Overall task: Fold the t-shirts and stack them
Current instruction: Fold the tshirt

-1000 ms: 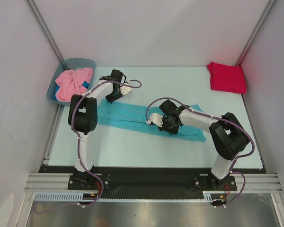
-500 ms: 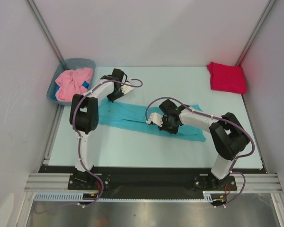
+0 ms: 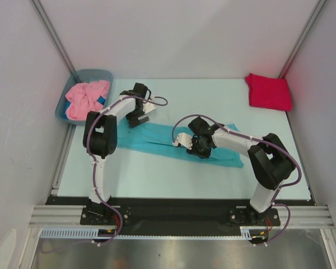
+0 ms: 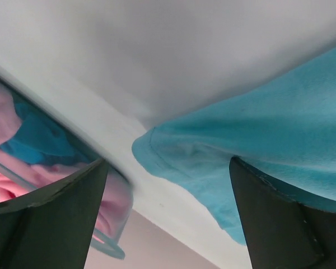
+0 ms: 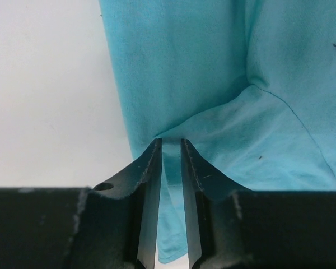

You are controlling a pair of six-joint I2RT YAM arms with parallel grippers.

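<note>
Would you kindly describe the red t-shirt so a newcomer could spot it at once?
Start at the pale table and go to its far right corner. There lies the red t-shirt, alone and folded into a neat block, unlike the turquoise t-shirt stretched mid-table and the pink t-shirt crumpled in the tub.

the spread t-shirt lies across the middle of the table, running from far left to near right. the folded t-shirt sits in the far right corner, well apart from it. the tub stands at the far left corner with the bunched t-shirt inside. a strip of table separates the tub from the spread t-shirt's left end. the left gripper is over that left end, right of the tub. the right gripper is on the spread t-shirt's middle part.
</note>
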